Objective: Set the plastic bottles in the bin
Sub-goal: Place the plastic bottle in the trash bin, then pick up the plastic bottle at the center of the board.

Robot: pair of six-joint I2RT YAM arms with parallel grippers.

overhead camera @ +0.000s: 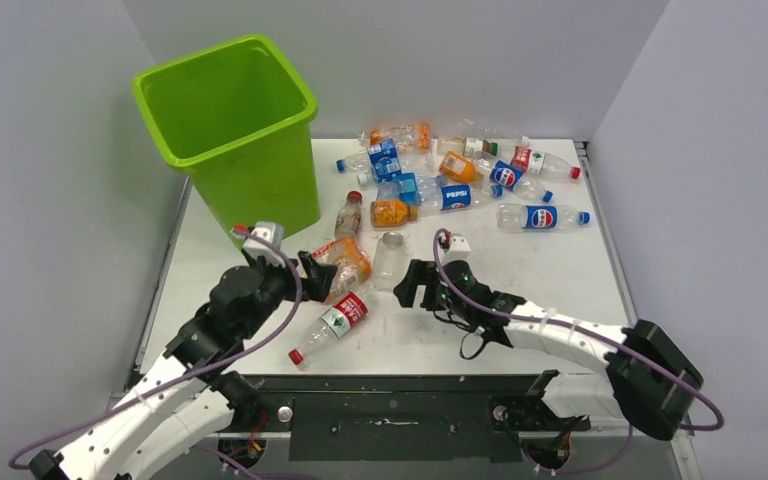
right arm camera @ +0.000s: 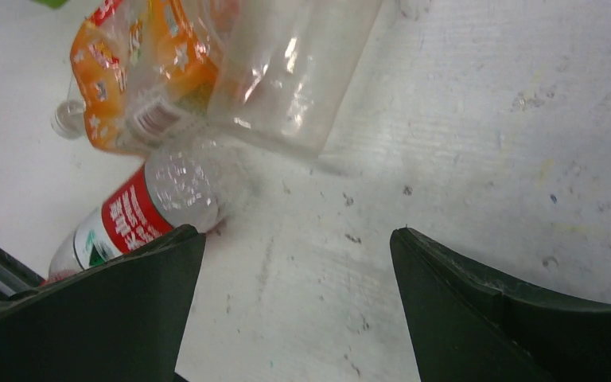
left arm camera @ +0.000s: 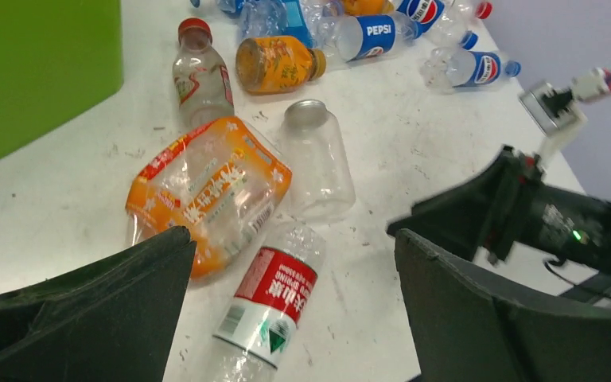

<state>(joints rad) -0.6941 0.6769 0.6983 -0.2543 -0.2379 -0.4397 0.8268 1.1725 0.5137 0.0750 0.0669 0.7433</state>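
From above, my left gripper (overhead camera: 310, 270) is spread wide and holds nothing. It hangs just left of the squashed orange bottle (overhead camera: 345, 262), close to the foot of the bin (overhead camera: 260, 190). The bin is tall and green and stands at the far left of the table (overhead camera: 560, 290). My right gripper (overhead camera: 412, 285) is spread wide too, and it is empty. It sits just right of the clear bottle (overhead camera: 388, 258), which has no label. The red-label bottle (overhead camera: 338, 318) lies nearest to me. A heap of bottles (overhead camera: 460, 175) lies at the far side, blue, orange and red.

From my left wrist, the red-label bottle shows between my two dark fingers, but I am not touching it. It lies on its side and its end touches the orange one. The orange one is flat and crinkled.

From my right wrist, there is only bare table between my fingers. The red-label and orange bottles are off to the left, and the clear one is straight ahead.

I think I am at the grabbing step – no bottle is held yet. Next my right gripper should close on the clear bottle, squeeze its middle softly and lift it over the bin's rim. Thin plastic can squash and slip.
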